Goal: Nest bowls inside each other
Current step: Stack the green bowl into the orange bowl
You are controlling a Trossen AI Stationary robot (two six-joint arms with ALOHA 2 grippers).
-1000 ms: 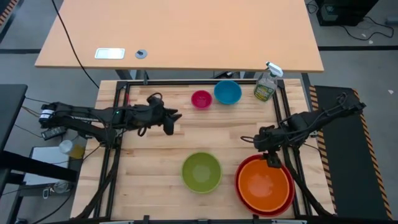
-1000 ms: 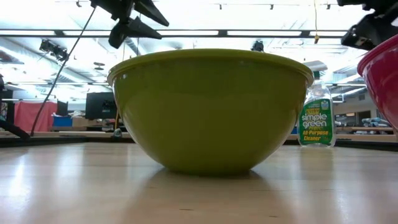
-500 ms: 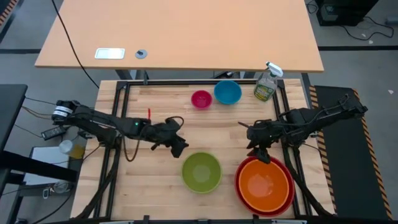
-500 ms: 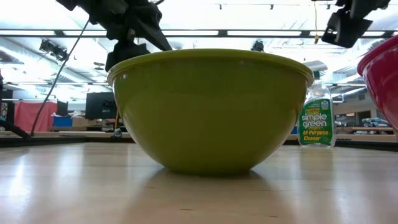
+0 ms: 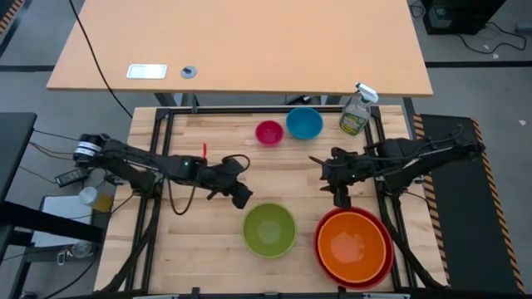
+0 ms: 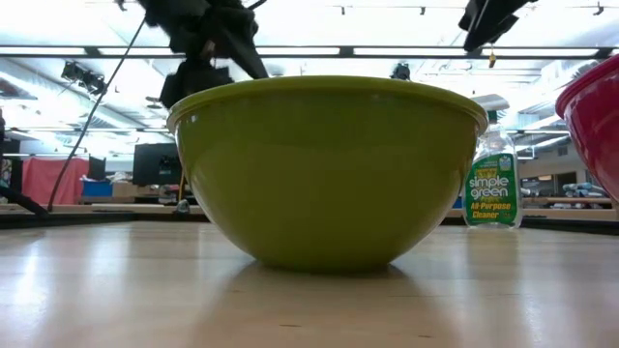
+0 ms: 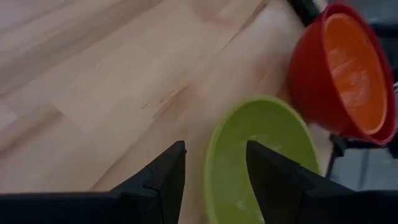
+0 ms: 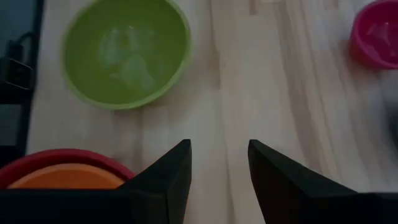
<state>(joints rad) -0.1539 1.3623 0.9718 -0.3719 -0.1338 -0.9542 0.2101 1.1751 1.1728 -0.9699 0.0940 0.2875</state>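
The lime green bowl (image 5: 268,229) stands upright on the wooden table near the front middle. The orange bowl (image 5: 353,245) sits nested inside the red bowl (image 5: 318,242) at the front right. The small pink bowl (image 5: 268,131) and the blue bowl (image 5: 304,123) stand side by side at the far edge. My left gripper (image 5: 242,199) hangs open, slanting down, just above the green bowl's far-left rim (image 7: 210,155); I see no touch. My right gripper (image 5: 341,199) is open above bare table, beyond the red bowl's far rim, with nothing between its fingers (image 8: 219,144).
A clear spray bottle (image 5: 356,112) with yellowish liquid stands at the far right corner, right of the blue bowl. Bare wood lies between the two arms and in front of the pink and blue bowls. A black frame borders the table.
My left gripper has come from the far left toward the near edge and right, sinking and tipping downward, to the green bowl's rim. My right gripper has risen from the red bowl's far rim and drawn toward the far edge and left. No bowl has moved.
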